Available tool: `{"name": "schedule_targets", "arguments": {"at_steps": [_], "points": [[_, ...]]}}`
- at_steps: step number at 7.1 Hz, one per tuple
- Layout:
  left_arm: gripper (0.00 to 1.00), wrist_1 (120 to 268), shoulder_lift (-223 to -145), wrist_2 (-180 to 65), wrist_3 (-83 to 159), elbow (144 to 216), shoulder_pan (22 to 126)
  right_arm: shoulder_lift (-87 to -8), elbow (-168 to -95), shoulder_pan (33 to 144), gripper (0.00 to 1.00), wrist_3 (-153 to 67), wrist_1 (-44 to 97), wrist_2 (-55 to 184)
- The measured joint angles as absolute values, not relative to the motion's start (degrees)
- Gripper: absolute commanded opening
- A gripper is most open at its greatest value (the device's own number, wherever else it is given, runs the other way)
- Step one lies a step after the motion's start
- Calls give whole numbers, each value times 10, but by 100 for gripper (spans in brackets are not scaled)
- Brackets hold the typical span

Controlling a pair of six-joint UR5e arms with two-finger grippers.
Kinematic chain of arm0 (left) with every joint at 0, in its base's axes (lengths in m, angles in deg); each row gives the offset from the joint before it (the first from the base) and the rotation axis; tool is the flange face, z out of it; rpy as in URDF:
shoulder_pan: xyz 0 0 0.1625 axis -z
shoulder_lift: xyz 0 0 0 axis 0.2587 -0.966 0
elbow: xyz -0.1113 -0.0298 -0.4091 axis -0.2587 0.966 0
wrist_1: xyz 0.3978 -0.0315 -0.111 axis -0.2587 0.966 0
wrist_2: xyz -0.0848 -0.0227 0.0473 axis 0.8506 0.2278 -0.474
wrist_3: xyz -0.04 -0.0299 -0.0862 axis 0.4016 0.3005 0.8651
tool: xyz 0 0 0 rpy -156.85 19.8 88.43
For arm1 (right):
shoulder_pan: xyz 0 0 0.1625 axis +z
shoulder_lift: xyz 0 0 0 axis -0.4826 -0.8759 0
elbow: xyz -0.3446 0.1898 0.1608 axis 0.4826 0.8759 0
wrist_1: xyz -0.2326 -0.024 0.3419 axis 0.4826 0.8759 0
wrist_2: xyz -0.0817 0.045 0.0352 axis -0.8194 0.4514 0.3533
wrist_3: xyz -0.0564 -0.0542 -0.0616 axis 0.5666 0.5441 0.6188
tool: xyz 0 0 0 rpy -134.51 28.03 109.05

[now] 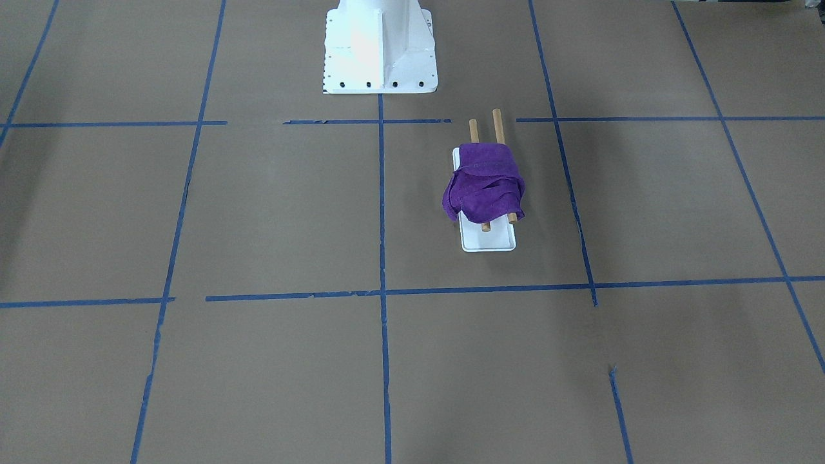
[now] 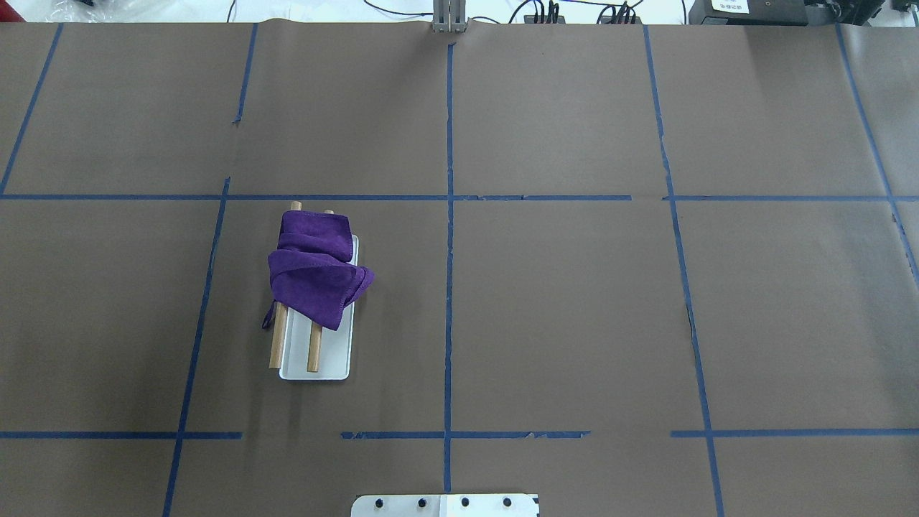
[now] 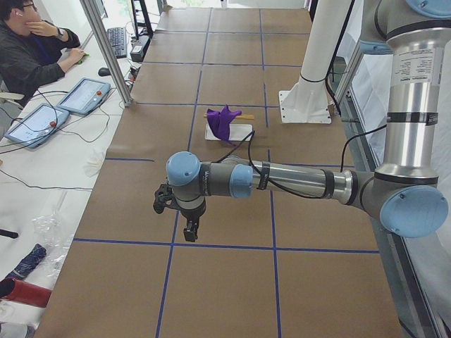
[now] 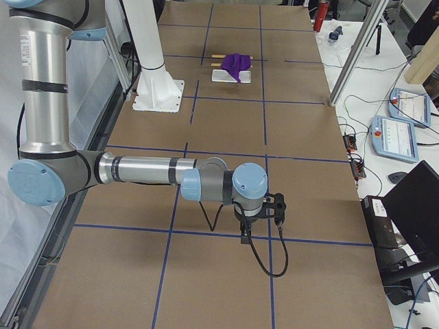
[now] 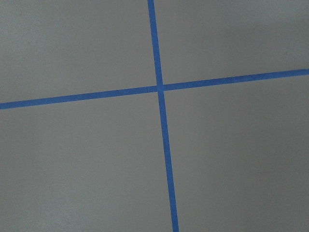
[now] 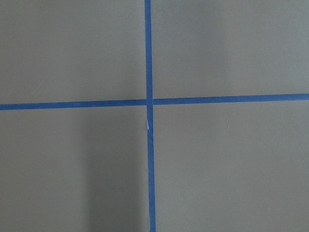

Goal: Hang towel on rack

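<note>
A purple towel (image 1: 485, 183) lies bunched over the two wooden dowels of the rack (image 1: 497, 125), which stands on its flat white base (image 1: 488, 241). In the overhead view the towel (image 2: 316, 273) covers the far half of the rack (image 2: 314, 348). The towel also shows small in the side views (image 3: 224, 121) (image 4: 236, 63). My left gripper (image 3: 190, 229) hangs far from the rack near the table's left end; I cannot tell if it is open or shut. My right gripper (image 4: 245, 233) hangs near the right end; I cannot tell its state either. Both wrist views show only paper and tape.
The white bolted pedestal (image 1: 379, 45) stands behind the rack at the robot's base. Blue tape lines grid the brown paper. An operator (image 3: 32, 49) sits beyond the table's far edge with tablets (image 3: 83, 95) and cables.
</note>
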State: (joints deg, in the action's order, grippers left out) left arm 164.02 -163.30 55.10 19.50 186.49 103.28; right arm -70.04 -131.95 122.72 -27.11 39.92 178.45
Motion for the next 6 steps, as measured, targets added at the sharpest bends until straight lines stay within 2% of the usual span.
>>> {"name": "schedule_targets", "arguments": {"at_steps": [6], "points": [[100,1640,-1634,552,195,1863,1034,-705,-1319,1228,100,-274,400,1787]]}}
